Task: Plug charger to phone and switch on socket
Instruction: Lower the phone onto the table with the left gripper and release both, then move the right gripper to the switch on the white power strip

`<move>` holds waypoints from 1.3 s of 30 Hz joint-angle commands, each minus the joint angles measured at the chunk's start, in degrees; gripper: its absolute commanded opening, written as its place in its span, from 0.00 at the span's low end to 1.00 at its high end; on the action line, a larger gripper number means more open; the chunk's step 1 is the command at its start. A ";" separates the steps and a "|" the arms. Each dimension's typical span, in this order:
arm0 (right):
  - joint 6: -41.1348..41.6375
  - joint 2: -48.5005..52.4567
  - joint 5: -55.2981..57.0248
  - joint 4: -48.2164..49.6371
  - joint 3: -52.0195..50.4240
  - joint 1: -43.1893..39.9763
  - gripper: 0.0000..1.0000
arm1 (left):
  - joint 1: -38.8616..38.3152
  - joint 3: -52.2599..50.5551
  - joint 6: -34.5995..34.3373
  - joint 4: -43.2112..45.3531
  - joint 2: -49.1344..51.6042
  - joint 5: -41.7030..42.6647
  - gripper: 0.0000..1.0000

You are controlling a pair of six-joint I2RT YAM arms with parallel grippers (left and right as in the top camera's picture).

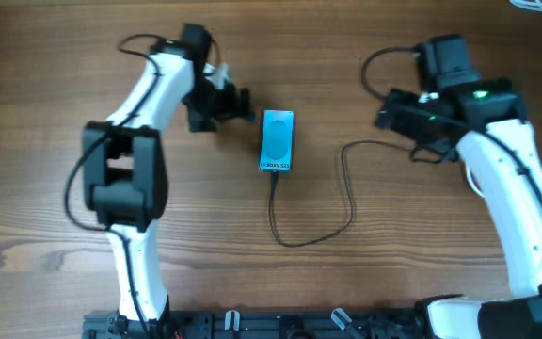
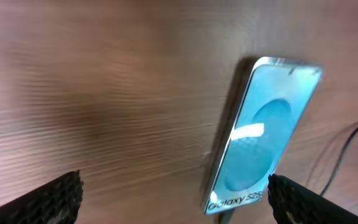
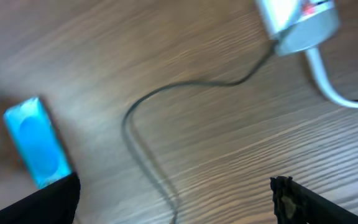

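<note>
The phone (image 1: 277, 139) lies flat on the wooden table (image 1: 45, 56), a little above the middle of the overhead frame. Its teal screen faces up and the dark lettering sits at its lower short edge. In the left wrist view it fills the right half of the frame, slanting, with a bright glare across the glass.

The charger (image 1: 272, 200), a thin black cable, meets that lower short edge. It drops toward the bottom of the overhead frame, curls to the right, then climbs toward the right arm. Whether its tip is fully seated in the phone cannot be told.

In the right wrist view the cable's other end runs up to the socket (image 3: 294, 22), a white block at the upper right of that frame showing a small red mark. A white cord (image 3: 325, 84) trails from it toward the right edge. The position of its switch is too blurred to read. In the overhead view the socket is hidden under the right arm.

The left pincer (image 2: 173, 202) is spread wide. Its two dark fingertips sit in the lower corners of its own view, above the table, with the phone's lower end between them and nothing gripped. From overhead it sits just up and left of the phone.

The right pincer (image 3: 174, 202) is also spread and holds nothing. Its tips sit in the lower corners of its view, with the cable's curve between them.
</note>
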 commanded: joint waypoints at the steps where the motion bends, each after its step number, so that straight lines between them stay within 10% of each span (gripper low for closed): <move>1: -3.04 1.29 0.11 0.39 0.83 -7.96 1.00 | 2.78 0.07 -0.72 -0.17 -11.04 -5.16 1.00; 10: -5.31 2.62 11.17 5.46 0.70 -14.25 1.00 | 3.72 0.04 -0.68 -0.28 -13.16 -8.17 1.00; 18: -19.04 18.14 -9.68 0.31 11.52 -28.20 1.00 | 3.72 0.04 -0.68 -0.28 -13.16 -8.17 1.00; 39: -5.14 24.83 3.54 17.97 6.95 -32.74 1.00 | 3.72 0.04 -0.68 -0.28 -13.16 -8.17 1.00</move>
